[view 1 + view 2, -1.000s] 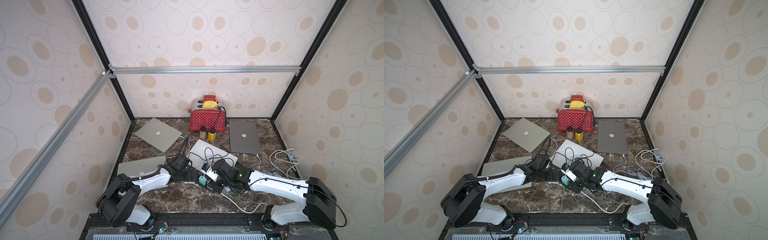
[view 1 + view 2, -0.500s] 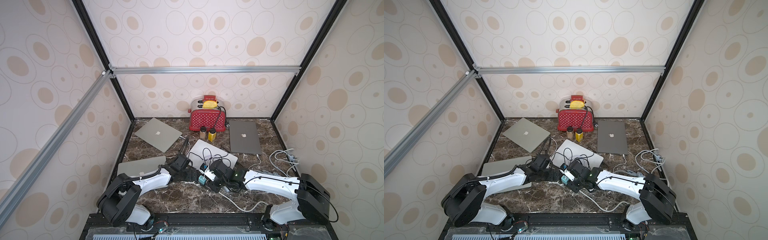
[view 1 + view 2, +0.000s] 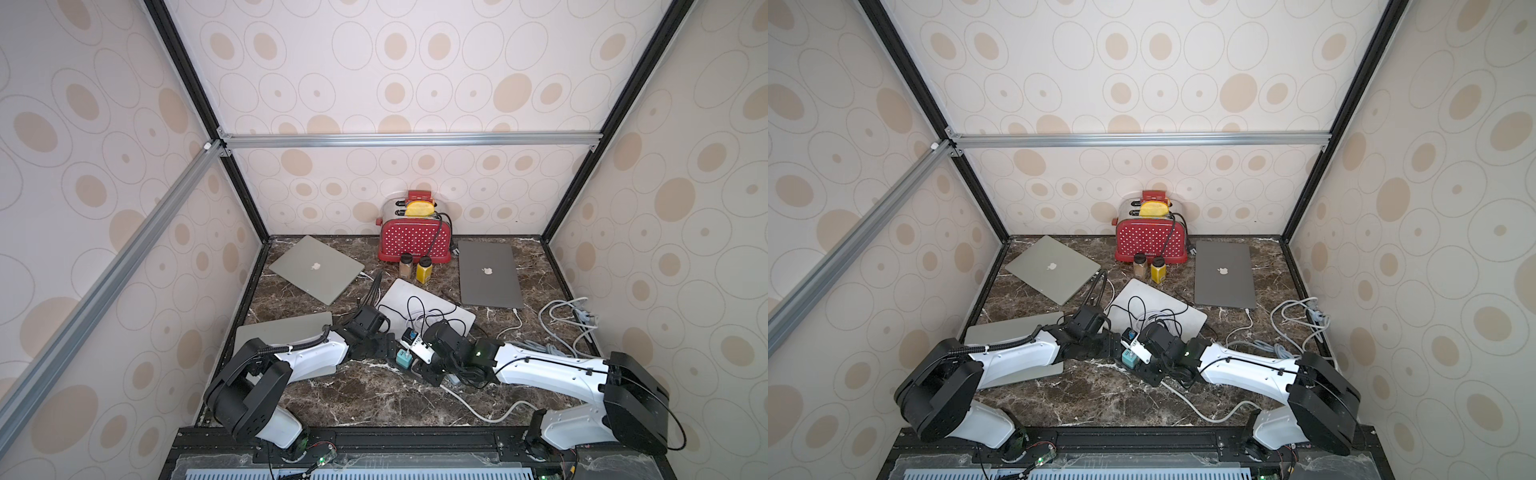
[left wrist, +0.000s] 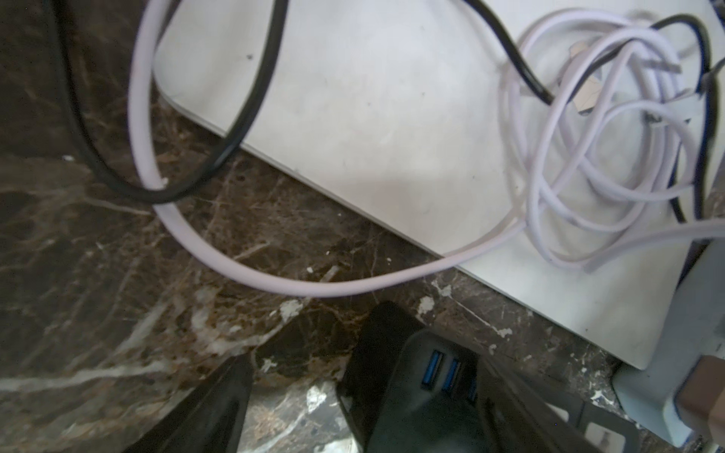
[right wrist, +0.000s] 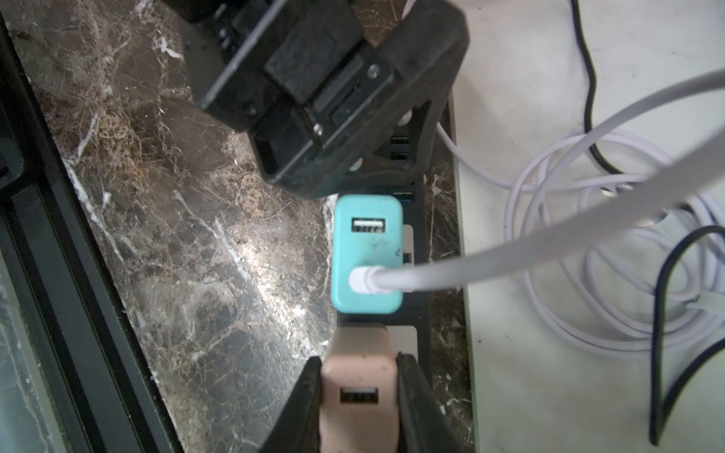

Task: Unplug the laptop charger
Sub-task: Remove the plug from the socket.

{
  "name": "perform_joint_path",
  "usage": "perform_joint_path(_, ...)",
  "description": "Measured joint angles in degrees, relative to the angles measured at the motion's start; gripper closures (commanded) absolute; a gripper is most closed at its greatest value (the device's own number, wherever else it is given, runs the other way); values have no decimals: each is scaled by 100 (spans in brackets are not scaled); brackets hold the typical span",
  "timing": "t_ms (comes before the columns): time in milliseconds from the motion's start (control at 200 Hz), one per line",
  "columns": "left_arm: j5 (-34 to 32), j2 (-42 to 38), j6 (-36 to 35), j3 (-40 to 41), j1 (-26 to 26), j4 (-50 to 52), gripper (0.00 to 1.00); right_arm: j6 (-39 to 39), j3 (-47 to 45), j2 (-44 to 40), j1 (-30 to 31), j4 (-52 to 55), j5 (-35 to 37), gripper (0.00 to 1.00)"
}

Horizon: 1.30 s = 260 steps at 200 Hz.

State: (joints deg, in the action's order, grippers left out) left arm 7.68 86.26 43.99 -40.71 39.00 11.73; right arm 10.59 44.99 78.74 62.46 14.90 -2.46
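Pink charger (image 5: 359, 396) cut off at frame edge, power strip (image 5: 423, 313) mostly hidden under teal charger (image 5: 367, 251), white cable (image 5: 549, 243) blurred.

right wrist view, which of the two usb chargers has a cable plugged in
The teal charger: a white cable runs from one of its two ports. The pinkish charger, clamped in the right hand, shows an empty port.

Your charger (image 5: 359, 376): a pale pinkish-beige block. One USB port faces the right wrist camera, with no cable in it. The block stands over the black power strip (image 5: 423, 341), just beside the teal adapter (image 5: 367, 255). The right gripper (image 5: 359, 396) has a black finger pressed on each side. The prongs are hidden, so you can't tell whether it is seated.
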Motion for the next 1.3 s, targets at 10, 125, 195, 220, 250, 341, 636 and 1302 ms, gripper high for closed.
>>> perform_joint_path(10,-4,0,9,2,4,-4,11,-2,0,7,0,4,2,100)
perform_joint_path(125,-79,15,63,7,61,-15,11,-22,15,101,0,-9,37,100)
perform_joint_path(195,-111,61,125,-11,90,-2,13,-33,17,101,2,-11,87,100)
perform_joint_path(220,-125,79,144,-26,103,11,14,-37,17,101,9,-4,109,100)
perform_joint_path(250,-129,107,175,-55,118,24,15,-48,22,94,22,15,149,100)
perform_joint_path(341,-116,219,254,-155,140,24,22,-83,22,31,42,92,313,100)
perform_joint_path(636,68,468,382,-201,264,-302,29,-74,-7,-122,-46,315,361,100)
perform_joint_path(1302,236,841,256,-402,302,-693,32,173,-31,-479,-273,560,483,100)
